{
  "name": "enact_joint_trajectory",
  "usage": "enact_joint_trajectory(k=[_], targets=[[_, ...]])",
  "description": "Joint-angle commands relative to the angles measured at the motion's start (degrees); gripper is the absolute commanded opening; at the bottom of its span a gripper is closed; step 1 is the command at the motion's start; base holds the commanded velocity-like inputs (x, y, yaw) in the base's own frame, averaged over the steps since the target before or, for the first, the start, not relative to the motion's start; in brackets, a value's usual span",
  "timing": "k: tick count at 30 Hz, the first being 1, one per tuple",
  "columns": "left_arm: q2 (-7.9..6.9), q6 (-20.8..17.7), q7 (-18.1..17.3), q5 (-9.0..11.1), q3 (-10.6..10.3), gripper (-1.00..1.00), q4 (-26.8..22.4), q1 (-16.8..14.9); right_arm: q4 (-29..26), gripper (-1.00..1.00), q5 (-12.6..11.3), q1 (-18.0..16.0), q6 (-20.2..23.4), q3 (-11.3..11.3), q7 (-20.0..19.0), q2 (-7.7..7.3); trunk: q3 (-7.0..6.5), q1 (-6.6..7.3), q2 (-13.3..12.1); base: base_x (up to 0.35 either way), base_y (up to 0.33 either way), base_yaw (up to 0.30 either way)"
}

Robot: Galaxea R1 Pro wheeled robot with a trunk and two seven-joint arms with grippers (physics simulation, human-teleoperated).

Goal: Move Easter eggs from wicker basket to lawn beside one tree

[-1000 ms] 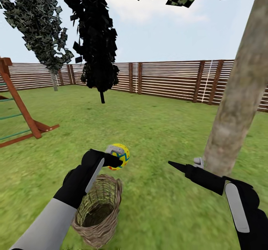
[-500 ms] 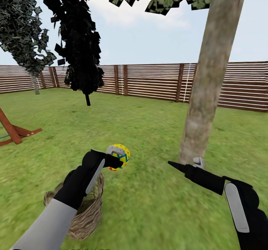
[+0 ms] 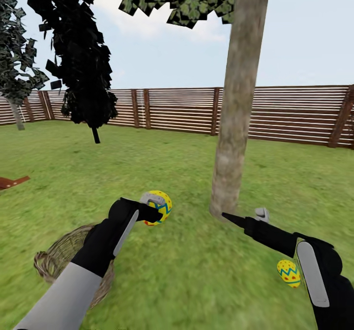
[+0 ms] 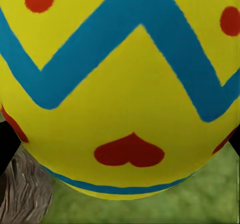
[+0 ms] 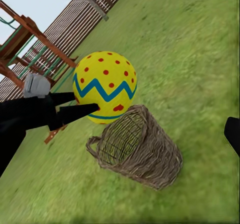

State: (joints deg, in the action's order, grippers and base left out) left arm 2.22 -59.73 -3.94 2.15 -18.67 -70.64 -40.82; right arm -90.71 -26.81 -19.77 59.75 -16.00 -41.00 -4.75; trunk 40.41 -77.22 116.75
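Left jaws (image 3: 153,211): I've got them clamped on an Easter egg (image 3: 161,206), above lawn (image 3: 196,271), basket (image 3: 59,256) near-left.
Right jaws (image 3: 243,217): I see them parted, holding nothing.
Second egg (image 3: 288,273): on its side on grass, near-right of tree (image 3: 236,123).

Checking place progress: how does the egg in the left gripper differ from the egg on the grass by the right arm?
The held egg is off the ground, clamped in the left gripper above the lawn; the grounded egg lies on the grass, ungripped. The held egg is ahead of the wicker basket, left of the tree; the grounded one sits to the trunk's right, nearer the robot. Both are yellow with blue zigzags and red dots.
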Motion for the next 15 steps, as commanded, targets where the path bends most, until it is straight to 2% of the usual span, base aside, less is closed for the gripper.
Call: enact_joint_trajectory(k=[1, 6, 11, 15], targets=[[0.03, -0.27, 0.08, 0.13, -0.02, -1.0, -0.03, -0.05, 0.0, 1.0, 0.26, -0.03, 0.25, -0.08, -0.4, 0.0, -0.01, 0.03, 0.03, -0.211, -0.185, -0.217], [0.06, -0.27, 0.15, 0.07, -0.05, -1.0, 0.05, -0.05, 0.0, 1.0, 0.26, -0.01, 0.25, -0.01, -0.4, 0.0, -0.32, 0.03, 0.03, -0.185, -0.197, -0.193], [0.14, -0.27, 3.57, 0.13, -0.25, -1.0, 0.47, -0.05, 0.0, 1.0, 0.26, -0.02, 0.25, 0.0, -0.4, 0.0, -0.37, 0.03, 0.03, -0.168, -0.216, -0.032], [0.15, -0.27, 4.14, 0.13, -0.37, -1.0, 0.58, -0.05, 0.0, 1.0, 0.26, -0.01, 0.25, -0.01, -0.41, 0.0, -0.37, 0.03, 0.03, -0.156, -0.229, -0.003]])
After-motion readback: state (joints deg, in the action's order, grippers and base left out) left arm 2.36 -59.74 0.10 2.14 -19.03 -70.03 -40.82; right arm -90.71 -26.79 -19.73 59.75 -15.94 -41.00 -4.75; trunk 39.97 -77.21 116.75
